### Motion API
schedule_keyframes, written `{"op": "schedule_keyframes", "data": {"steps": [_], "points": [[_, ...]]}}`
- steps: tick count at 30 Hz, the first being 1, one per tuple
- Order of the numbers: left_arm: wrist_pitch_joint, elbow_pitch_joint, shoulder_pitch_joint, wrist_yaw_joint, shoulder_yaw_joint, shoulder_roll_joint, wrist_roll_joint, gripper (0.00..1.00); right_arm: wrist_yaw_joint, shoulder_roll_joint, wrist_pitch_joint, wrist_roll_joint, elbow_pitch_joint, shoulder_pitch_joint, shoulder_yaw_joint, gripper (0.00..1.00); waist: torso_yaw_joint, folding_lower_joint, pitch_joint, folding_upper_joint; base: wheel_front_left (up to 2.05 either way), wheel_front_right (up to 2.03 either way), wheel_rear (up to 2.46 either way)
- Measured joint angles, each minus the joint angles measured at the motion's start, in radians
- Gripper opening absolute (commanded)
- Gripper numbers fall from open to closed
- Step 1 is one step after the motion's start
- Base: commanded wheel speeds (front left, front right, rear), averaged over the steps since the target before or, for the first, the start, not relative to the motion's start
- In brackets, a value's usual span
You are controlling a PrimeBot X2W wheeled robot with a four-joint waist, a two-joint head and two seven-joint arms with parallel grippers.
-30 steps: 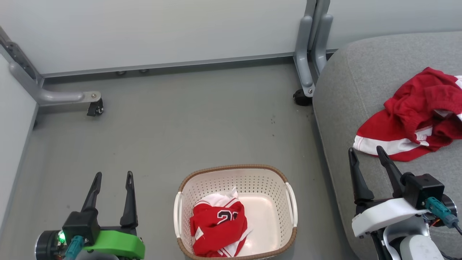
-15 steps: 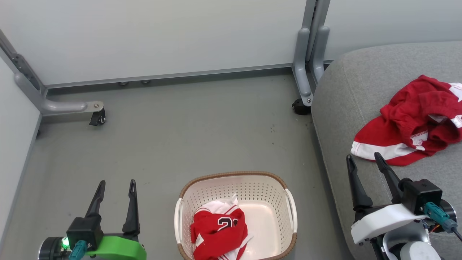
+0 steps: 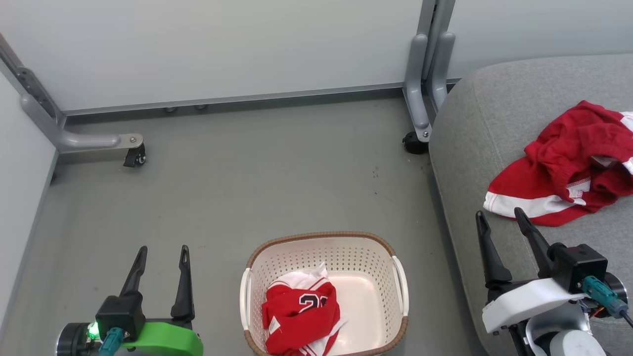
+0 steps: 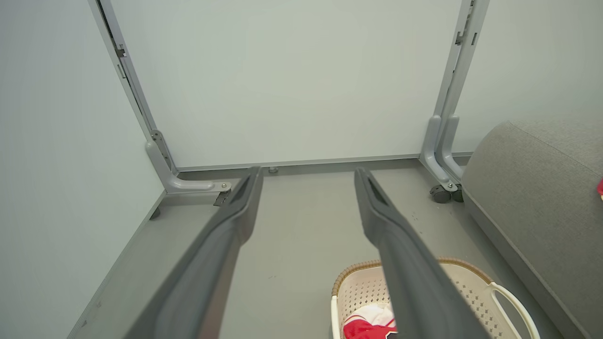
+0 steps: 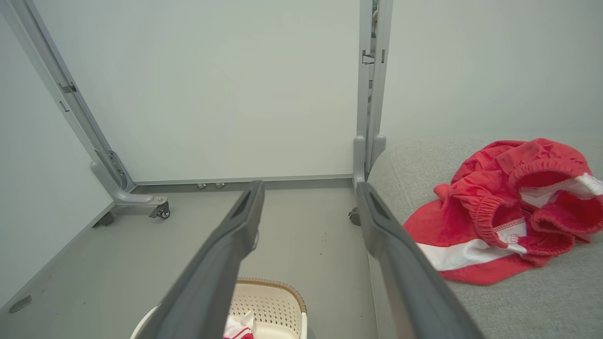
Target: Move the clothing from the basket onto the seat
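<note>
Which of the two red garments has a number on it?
The jersey in the basket: black-and-white numerals show on it. The other garment, on the seat, shows white bands, no numerals.

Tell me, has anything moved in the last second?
The head camera and the left gripper shifted slightly. Nothing was grabbed or released: the left gripper and right gripper stay open, empty; the red numbered jersey remains in the oval cream plastic basket, the red white-banded garment on the grey fabric seat.

Crumpled red clothing point(image 5: 490, 212) on the grey seat point(image 5: 518, 306), right pincer point(image 5: 308, 184) spread wide, basket point(image 5: 282, 285) below.
</note>
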Motion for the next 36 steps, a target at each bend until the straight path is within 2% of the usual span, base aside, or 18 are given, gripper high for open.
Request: {"op": "schedule_keyframes", "data": {"steps": [7, 12, 15, 20, 27, 31, 36], "points": [[0.000, 0.020, -0.046, -0.014, -0.004, -0.007, 0.026, 1.00, 0.000, 0.000, 0.000, 0.000, -0.017, -0.009, -0.005, 1.00, 0.001, 0.0000, 0.027, 0.0000, 0.00, 0.00, 0.00], [-0.001, 0.073, -0.130, -0.039, -0.063, -0.036, 0.054, 1.00, 0.000, 0.000, 0.000, -0.006, -0.053, -0.043, -0.012, 1.00, 0.003, 0.0000, 0.069, 0.0000, 0.00, 0.00, 0.00], [-0.001, 0.139, -0.207, -0.068, -0.114, -0.059, 0.063, 1.00, 0.000, 0.000, 0.001, -0.010, -0.083, -0.084, -0.002, 1.00, 0.002, 0.0000, 0.113, 0.0000, 0.00, 0.00, 0.00], [-0.002, 0.259, -0.347, -0.092, -0.205, -0.085, 0.088, 1.00, 0.000, 0.000, -0.007, -0.017, -0.127, -0.162, 0.016, 1.00, -0.005, 0.0000, 0.206, 0.0000, 0.00, 0.00, 0.00], [-0.001, 0.475, -0.532, -0.102, -0.354, -0.098, 0.132, 1.00, 0.000, -0.001, -0.041, -0.018, -0.162, -0.263, 0.049, 1.00, -0.025, 0.0001, 0.364, 0.0000, 0.00, 0.00, 0.00], [0.000, 0.578, -0.623, -0.117, -0.444, -0.100, 0.082, 1.00, 0.000, -0.001, -0.067, -0.015, -0.172, -0.316, 0.067, 1.00, -0.045, 0.0001, 0.458, 0.0000, 0.00, 0.00, 0.00], [0.025, 0.705, -0.741, -0.105, -0.534, -0.100, 0.075, 1.00, 0.000, -0.002, -0.099, 0.001, -0.184, -0.364, 0.083, 1.00, -0.074, 0.0002, 0.569, 0.0000, 0.00, 0.00, 0.00]]}}
